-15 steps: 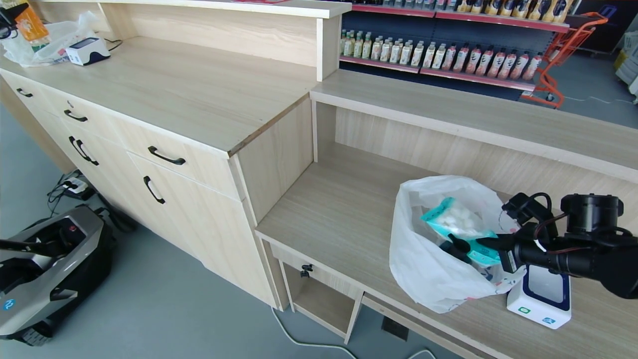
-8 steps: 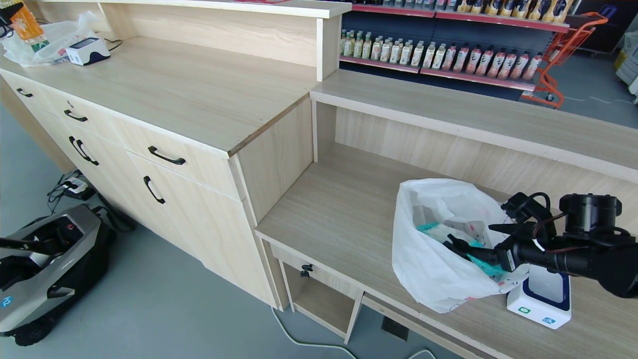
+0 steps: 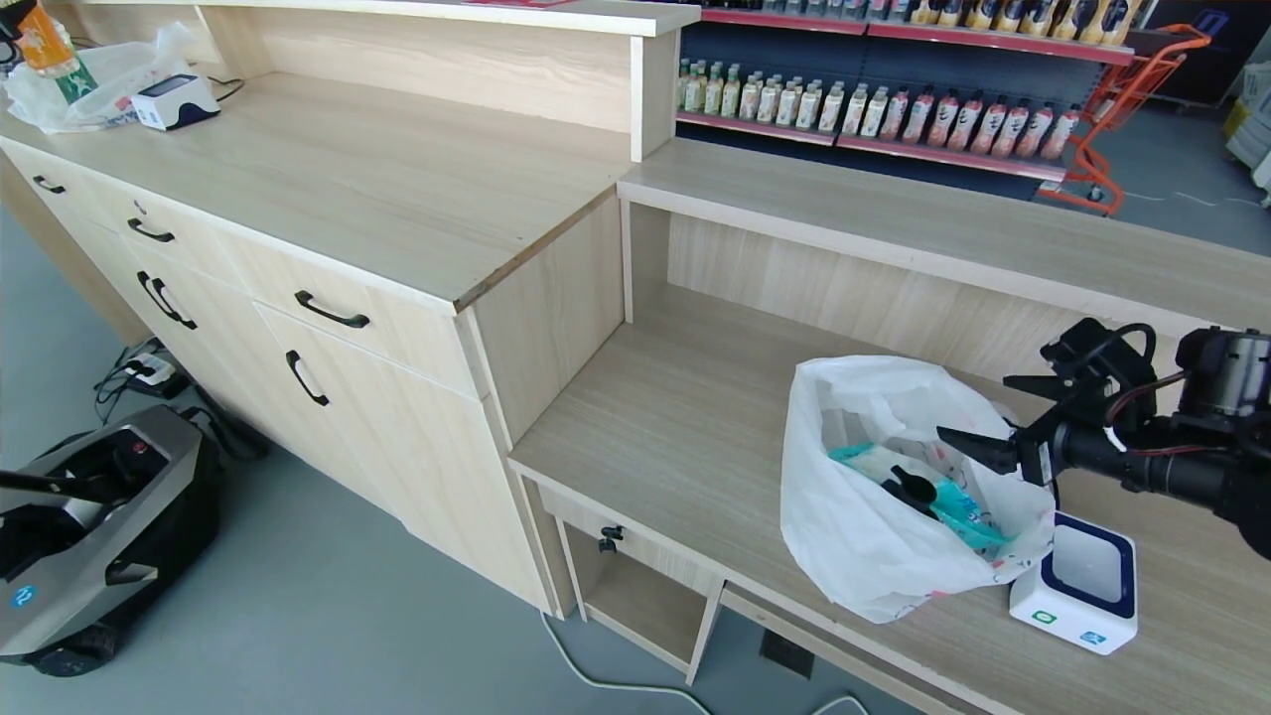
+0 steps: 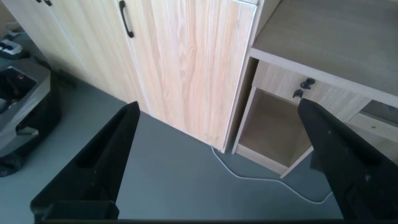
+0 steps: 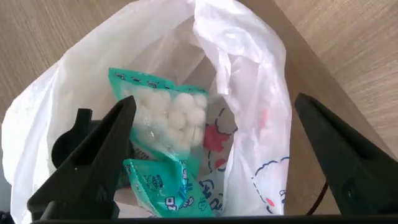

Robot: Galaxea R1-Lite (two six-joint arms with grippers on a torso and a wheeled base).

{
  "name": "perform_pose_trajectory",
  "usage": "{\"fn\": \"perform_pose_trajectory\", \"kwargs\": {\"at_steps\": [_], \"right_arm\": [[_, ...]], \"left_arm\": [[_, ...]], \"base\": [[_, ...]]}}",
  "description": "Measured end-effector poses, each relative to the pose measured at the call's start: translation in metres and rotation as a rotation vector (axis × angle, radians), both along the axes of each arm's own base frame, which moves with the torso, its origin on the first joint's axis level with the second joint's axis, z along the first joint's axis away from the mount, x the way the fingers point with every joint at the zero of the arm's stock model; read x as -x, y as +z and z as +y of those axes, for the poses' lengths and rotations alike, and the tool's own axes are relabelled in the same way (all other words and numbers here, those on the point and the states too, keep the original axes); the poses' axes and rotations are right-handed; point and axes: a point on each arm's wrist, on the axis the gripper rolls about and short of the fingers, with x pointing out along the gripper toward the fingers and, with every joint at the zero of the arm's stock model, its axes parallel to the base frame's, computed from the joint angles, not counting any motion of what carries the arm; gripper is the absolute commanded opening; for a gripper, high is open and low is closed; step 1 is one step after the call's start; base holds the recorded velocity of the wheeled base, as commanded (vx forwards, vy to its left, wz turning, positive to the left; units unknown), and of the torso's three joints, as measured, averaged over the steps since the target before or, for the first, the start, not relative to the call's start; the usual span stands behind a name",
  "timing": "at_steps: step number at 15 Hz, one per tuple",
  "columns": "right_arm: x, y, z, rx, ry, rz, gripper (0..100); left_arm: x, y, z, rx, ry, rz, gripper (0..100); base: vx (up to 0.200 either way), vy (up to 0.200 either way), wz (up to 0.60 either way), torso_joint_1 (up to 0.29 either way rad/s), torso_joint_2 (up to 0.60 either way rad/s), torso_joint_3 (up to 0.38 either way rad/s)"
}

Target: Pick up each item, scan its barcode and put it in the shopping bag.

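Two neighbours flank the white shopping bag [image 3: 874, 536] on the lower counter [image 3: 675, 427]: a white-and-blue scanner [image 3: 1077, 581] just beside it, and the right gripper [image 3: 978, 407], jaws spread, just above its open mouth. Inside we see a teal packet [image 5: 165, 130] of white balls beside a black item [image 3: 909, 489]. The left gripper [image 4: 217, 106], likewise spread, hangs over the grey floor [image 4: 174, 168].

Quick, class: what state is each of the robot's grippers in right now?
Left gripper: jaws open, holding nothing.
Right gripper: jaws open, holding nothing, above the shopping bag.
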Motion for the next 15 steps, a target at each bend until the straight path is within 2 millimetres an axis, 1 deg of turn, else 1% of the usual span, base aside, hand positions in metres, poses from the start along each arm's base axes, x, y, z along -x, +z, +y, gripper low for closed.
{"fn": "perform_pose_trajectory", "kwargs": {"at_steps": [2,4,5,8,9,10,11,12,13,15], "right_arm": [[0.013,0.023,0.002,0.023,0.003,-0.079,100],[0.030,0.053,0.004,0.058,0.014,-0.191,100],[0.039,0.072,0.006,0.065,0.015,-0.258,100],[0.069,0.141,0.009,0.019,-0.024,-0.449,100],[0.081,0.157,0.009,0.004,-0.082,-0.452,100],[0.091,0.166,0.009,-0.002,-0.156,-0.440,100],[0.102,0.172,0.008,-0.005,-0.233,-0.431,100],[0.112,0.170,0.007,-0.010,-0.305,-0.411,100],[0.122,0.162,0.007,-0.027,-0.363,-0.381,100],[0.146,0.135,0.008,-0.079,-0.431,-0.314,100]], "left_arm": [[0.000,0.000,0.000,0.000,0.000,0.000,100],[0.000,0.000,0.000,0.000,0.000,-0.001,100],[0.000,0.000,0.000,0.000,-0.001,0.000,100],[0.000,0.000,0.000,0.000,0.000,0.000,100],[0.000,0.000,0.000,0.000,0.000,-0.001,100],[0.000,0.000,0.000,0.000,0.000,-0.001,100],[0.000,0.000,0.000,0.000,0.000,-0.001,100],[0.000,0.000,0.000,0.000,0.000,0.000,100],[0.000,0.000,0.000,0.000,0.000,0.000,100],[0.000,0.000,0.000,0.000,0.000,0.000,100]], "base": [[0.000,0.000,-0.60,0.005,0.00,0.005],[0.000,0.000,-0.60,0.000,0.00,0.002],[0.000,0.000,-0.60,0.017,0.01,0.007],[0.000,0.000,-0.60,0.004,0.00,0.004],[0.000,0.000,-0.60,-0.007,0.00,0.007],[0.000,0.000,-0.60,0.007,0.01,0.002],[0.000,0.000,-0.60,0.002,0.01,0.012],[0.000,0.000,-0.60,-0.002,0.00,0.002],[0.000,0.000,0.00,0.000,0.00,0.000],[0.000,0.000,0.00,0.000,0.00,0.000]]}}
